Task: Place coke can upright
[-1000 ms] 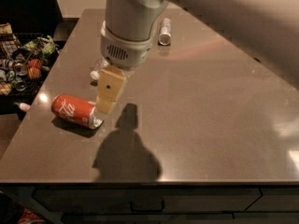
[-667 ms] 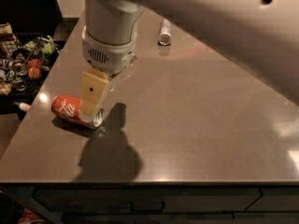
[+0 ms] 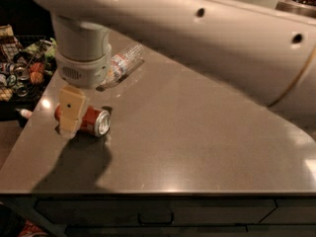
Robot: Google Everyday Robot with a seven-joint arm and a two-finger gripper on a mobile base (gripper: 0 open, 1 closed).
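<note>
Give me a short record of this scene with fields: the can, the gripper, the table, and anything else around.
target: coke can, lying on its side near the table's left edge, silver top facing right
gripper: gripper, low at the can, covering its left part
task status: can not yet upright
surface: grey table
other item: clear plastic bottle, on its side farther back, apart from the can
off-table: basket of packaged items at far left

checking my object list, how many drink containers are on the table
2. The coke can lies on its side near the table's left edge, with the gripper right over it. A clear plastic bottle lies farther back, partly behind the arm. The arm may hide more.
</note>
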